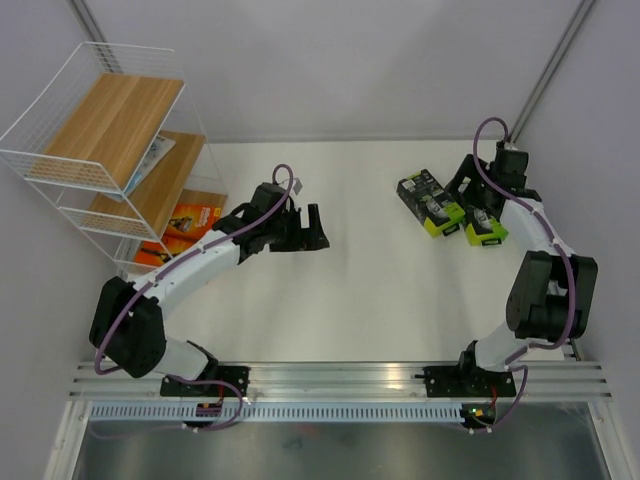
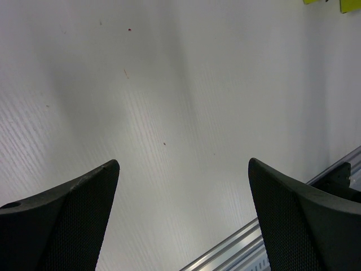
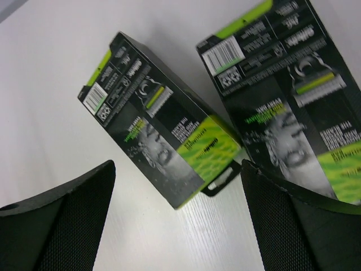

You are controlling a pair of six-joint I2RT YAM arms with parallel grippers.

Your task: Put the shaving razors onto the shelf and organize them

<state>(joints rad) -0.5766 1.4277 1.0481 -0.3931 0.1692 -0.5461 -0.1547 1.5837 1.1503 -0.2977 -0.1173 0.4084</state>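
Orange boxes (image 1: 188,222) partly hid behind shelf (image 1: 115,115) wires; R arm (image 1: 545,280) covers part of one black box (image 1: 487,233). L gripper (image 2: 183,162) and R gripper (image 3: 177,164) jaws: both wide open, empty.

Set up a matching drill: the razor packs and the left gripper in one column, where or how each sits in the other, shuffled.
1 orange boxes
2 white-blue pack
3 black-lime boxes
4 left gripper

A table, right side
B middle board
C open over bare table
D lowest board

Pairs: 1-D, 2-B, 3-A, 4-C
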